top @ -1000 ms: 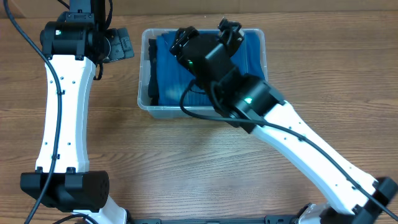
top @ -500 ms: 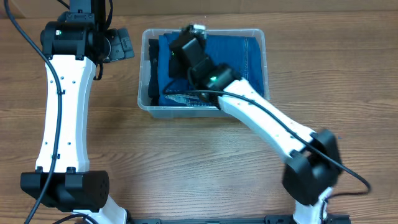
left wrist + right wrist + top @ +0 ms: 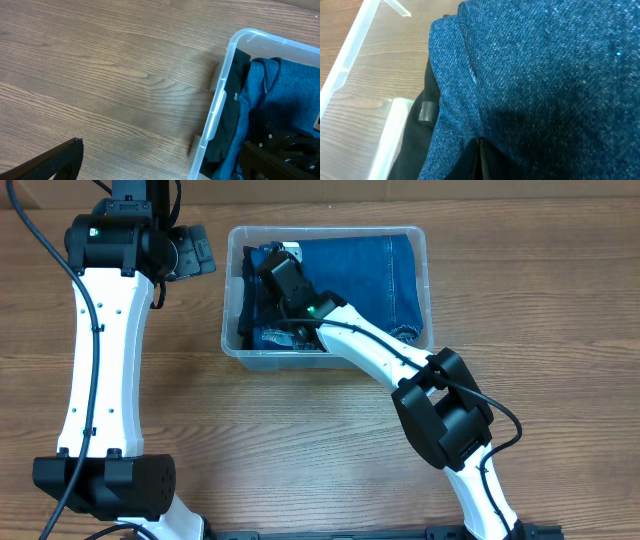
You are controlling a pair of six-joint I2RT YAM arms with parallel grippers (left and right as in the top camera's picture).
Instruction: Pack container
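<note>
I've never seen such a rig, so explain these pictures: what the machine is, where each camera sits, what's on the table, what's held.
These are two robot arms at a wooden table. One picture looks down from overhead; the other two come from a camera on each wrist. On the table stands a clear container with jeans and a black cloth inside. The right gripper reaches into it, fingers apparently shut, pressing on the jeans. The left gripper hangs open beside the container, holding nothing.
</note>
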